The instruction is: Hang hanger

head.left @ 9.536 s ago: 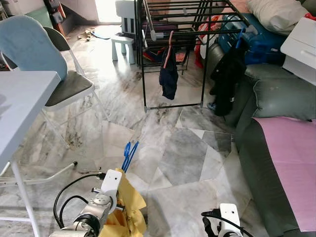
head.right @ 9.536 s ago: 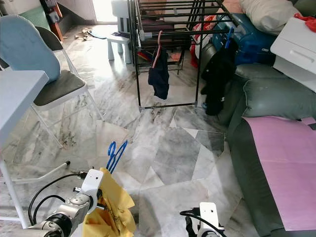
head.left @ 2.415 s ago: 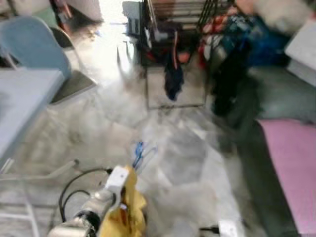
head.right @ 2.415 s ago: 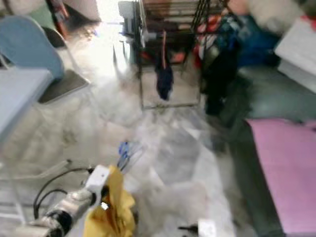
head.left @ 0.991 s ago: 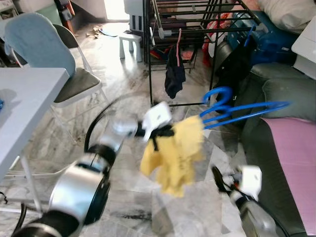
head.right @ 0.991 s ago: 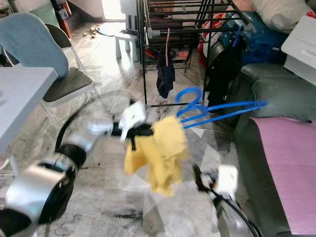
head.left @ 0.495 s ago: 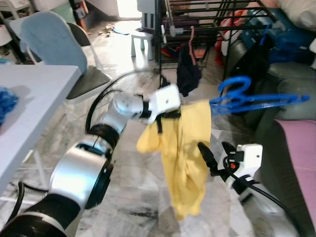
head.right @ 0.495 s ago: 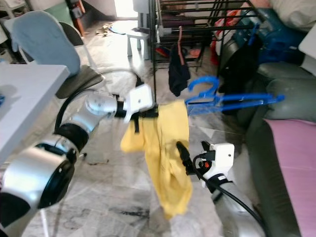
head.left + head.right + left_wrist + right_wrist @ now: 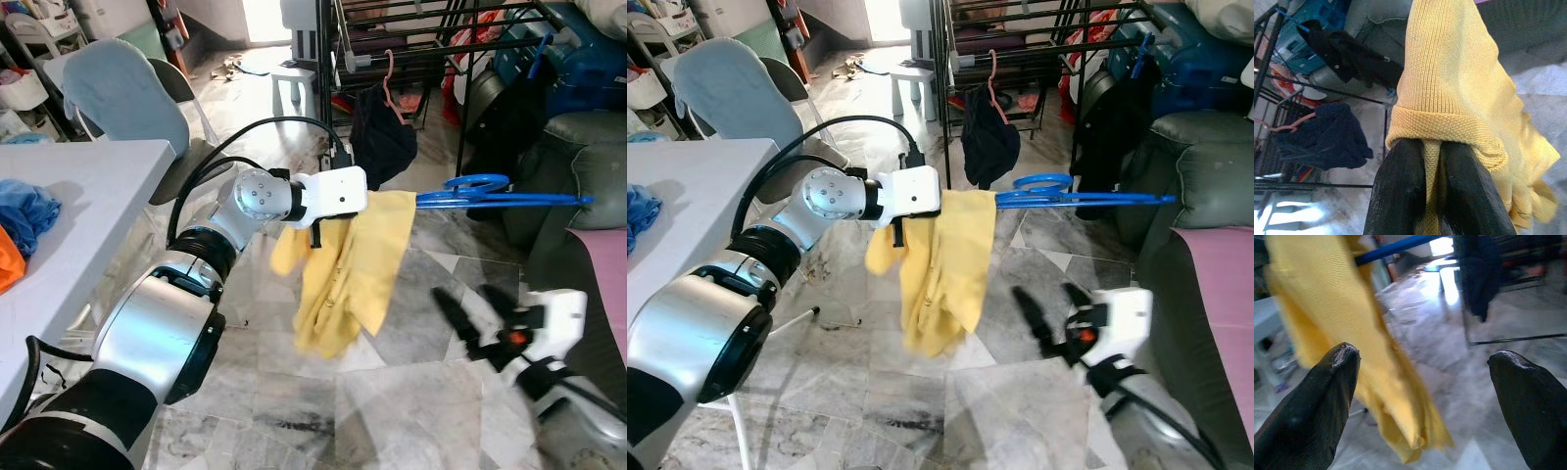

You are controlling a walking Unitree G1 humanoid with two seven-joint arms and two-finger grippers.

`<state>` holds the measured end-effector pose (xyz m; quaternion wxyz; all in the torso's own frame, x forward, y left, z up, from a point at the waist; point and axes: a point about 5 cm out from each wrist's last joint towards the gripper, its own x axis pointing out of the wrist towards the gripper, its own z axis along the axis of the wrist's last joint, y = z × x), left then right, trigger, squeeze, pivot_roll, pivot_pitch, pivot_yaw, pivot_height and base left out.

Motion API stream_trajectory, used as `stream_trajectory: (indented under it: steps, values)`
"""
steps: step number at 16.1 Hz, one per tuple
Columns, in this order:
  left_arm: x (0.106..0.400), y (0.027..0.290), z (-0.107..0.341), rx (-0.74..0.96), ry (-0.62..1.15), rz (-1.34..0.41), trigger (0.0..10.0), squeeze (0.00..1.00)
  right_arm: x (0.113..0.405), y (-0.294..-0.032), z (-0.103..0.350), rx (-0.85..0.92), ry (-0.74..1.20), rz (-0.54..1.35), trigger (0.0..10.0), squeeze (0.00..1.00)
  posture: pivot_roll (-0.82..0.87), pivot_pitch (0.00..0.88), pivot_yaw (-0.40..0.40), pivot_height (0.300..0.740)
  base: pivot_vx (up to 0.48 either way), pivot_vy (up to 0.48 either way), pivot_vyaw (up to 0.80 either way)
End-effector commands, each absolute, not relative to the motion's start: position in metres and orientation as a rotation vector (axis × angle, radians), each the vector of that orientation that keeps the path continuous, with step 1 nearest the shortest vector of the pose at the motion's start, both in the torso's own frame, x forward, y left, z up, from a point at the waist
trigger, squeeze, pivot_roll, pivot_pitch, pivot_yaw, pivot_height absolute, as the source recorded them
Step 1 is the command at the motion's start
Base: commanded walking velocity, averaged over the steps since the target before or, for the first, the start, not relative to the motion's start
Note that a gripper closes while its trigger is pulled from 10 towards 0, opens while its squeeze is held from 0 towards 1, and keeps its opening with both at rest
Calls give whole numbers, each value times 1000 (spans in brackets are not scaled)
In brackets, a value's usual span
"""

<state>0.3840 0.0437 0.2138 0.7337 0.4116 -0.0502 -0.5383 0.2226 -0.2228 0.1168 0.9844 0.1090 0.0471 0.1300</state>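
My left gripper (image 9: 1432,147) is shut on the collar of a yellow knit garment (image 9: 348,264). The garment hangs on a blue hanger (image 9: 490,191) that sticks out level to the right at chest height. The black drying rack (image 9: 431,20) stands beyond, apart from the hanger. A dark garment on a pink hanger (image 9: 382,137) hangs from the rack. Lower right, my right gripper (image 9: 1050,305) is open, below the blue hanger and holding nothing. In the right wrist view the yellow garment (image 9: 1352,333) hangs ahead of the spread fingertips (image 9: 1344,357).
A white table (image 9: 69,206) with clothes on it and a blue-backed chair (image 9: 127,98) stand on the left. A grey sofa (image 9: 598,166) with a pink cloth lines the right. A black garment (image 9: 500,117) hangs at the rack's right end, and a white stool (image 9: 294,83) stands behind.
My left arm has lifted the hanger and yellow garment from near the floor to chest height. The view has turned a little to the left. My right gripper has shifted to the right.
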Motion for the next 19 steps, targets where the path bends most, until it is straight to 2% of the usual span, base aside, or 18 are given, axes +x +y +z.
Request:
stream_trajectory:
  steps: [1,2,7,12,15,19]
  values:
    - [386,46,219,839,-110,-1171,10000,0,226,-228,119,220,73,210,10000,0,-105,0,135,740,0,0,0]
    - [385,44,209,691,-55,-1174,10000,0,229,-232,117,237,72,152,10000,0,-103,0,128,740,0,0,-700]
    - [383,47,192,447,7,-1134,10000,0,235,-226,119,215,84,187,10000,0,-101,0,97,740,0,0,-798]
    - [382,43,191,390,2,-1133,10000,0,244,-223,123,197,81,213,10000,0,-106,0,76,740,0,305,-791]
    - [381,40,190,394,-10,-1140,10000,0,246,-221,123,195,76,218,10000,0,-107,0,69,740,0,310,0]
    - [379,38,185,356,-17,-1132,10000,0,248,-217,120,193,81,212,10000,0,-108,0,70,740,0,0,0]
